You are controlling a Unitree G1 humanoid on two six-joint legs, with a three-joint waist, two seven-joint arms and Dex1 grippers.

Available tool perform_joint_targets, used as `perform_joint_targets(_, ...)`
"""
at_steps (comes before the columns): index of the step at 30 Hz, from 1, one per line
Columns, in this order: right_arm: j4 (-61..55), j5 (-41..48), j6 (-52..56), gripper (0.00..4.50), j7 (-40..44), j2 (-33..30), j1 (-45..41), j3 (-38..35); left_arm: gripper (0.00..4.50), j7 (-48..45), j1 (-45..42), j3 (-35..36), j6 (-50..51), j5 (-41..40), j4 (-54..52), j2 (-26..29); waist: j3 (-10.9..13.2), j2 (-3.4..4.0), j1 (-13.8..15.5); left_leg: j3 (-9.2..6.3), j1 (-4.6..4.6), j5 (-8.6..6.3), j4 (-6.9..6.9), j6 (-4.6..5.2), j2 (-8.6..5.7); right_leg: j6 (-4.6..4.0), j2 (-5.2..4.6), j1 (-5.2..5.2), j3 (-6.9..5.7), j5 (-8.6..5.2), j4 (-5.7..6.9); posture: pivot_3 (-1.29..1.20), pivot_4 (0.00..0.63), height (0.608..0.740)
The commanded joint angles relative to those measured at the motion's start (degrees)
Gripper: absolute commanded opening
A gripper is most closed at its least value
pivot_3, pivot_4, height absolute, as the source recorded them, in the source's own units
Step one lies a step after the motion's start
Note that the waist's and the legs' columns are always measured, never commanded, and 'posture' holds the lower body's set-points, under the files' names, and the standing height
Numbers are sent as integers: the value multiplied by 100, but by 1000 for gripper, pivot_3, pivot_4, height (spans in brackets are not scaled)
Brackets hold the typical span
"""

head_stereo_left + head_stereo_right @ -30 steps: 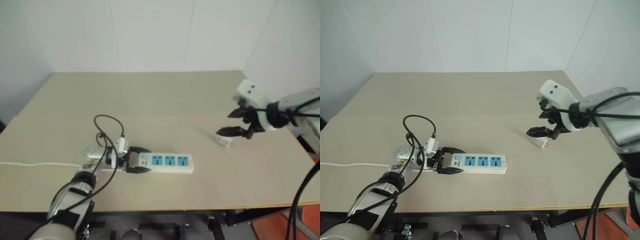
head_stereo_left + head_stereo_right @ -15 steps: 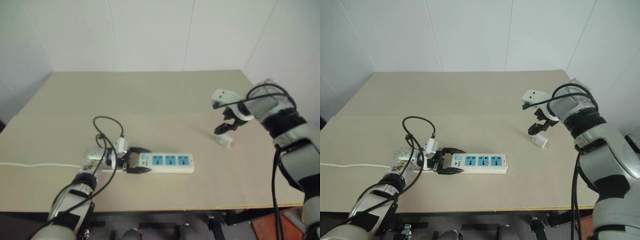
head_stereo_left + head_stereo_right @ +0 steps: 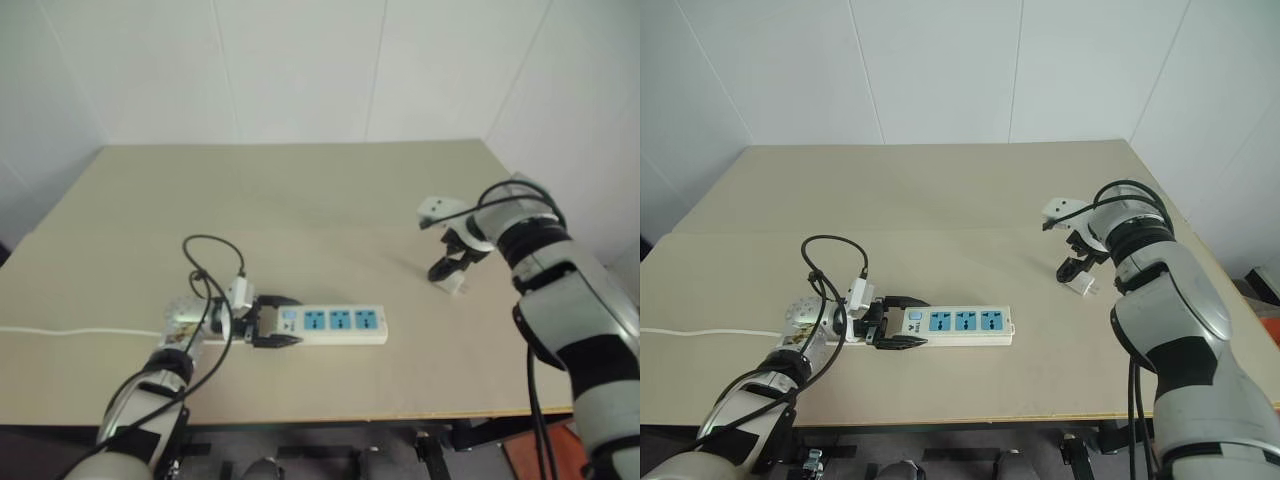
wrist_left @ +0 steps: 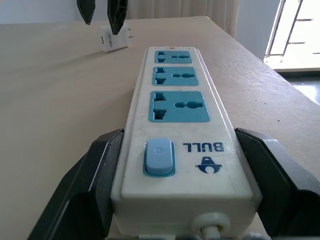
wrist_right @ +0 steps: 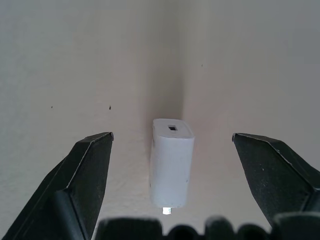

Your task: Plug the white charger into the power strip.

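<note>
While the white charger (image 5: 171, 162) lies flat on the worktop (image 3: 300, 200), well apart from the power strip (image 3: 335, 325) and off to its right, it is bracketed by the right hand (image 5: 172, 170), whose black fingers (image 5: 82, 172) stand wide apart on either side of it without touching. It is judged to be a small, light, rigid block of smooth plastic, so it is likely to slide or tip if pushed from one side only; an even squeeze across its two long flat faces, near the middle of the body, is judged the soundest hold. Its port end is seen facing toward the wrist camera, and what looks like a metal prong shows at the other end, so that end should be left clear of the fingers for insertion. The power strip is clamped at its switch end by the left hand (image 4: 175, 187), its fingers closed against both sides of the white casing, with the cord leaving behind. The strip is judged stiff and fairly light, so the hold is needed to stop it skating when the prongs are pressed in. Three blue sockets (image 4: 179, 106) lie open and unoccupied.
</note>
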Motion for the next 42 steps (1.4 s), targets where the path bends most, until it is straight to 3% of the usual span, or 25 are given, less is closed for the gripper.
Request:
perform_joint_targets(1,171,-158,-127,4500,-114,42,-105,-282,3260,-23,107,-73,-114,111,-1,-18,-5,9,-8,0,0,0,0,0,0,0,0,0,1,0,0,0,150,740)
perform_joint_targets(15,459,-481,-292,4500,-179,277,20,-692,3260,-23,199,2,-173,124,-15,21,-10,18,-21,0,3,0,-2,0,0,0,1,0,3,0,3,0,150,740)
perform_joint_targets(18,500,-535,-296,3918,-183,300,43,-723,3260,-23,231,9,-182,134,-35,31,-11,19,-25,0,4,0,-2,0,0,0,1,1,3,0,3,0,150,740)
perform_joint_targets(26,541,-651,-342,1175,-194,349,53,-810,3260,-23,271,37,-204,150,-65,25,-19,32,-86,0,10,0,-3,0,0,0,1,4,6,0,7,0,150,740)
perform_joint_targets(35,377,-915,-533,1104,-147,272,22,-719,3260,-23,276,27,-195,165,-70,10,-21,35,-99,0,15,0,-3,0,-1,0,1,9,6,0,7,0,150,740)
perform_joint_targets(42,-970,-542,-697,1104,337,-24,54,-1206,3260,-23,267,-14,-109,154,-117,58,-21,39,-108,0,15,0,-5,0,-1,0,1,8,7,0,7,0,150,740)
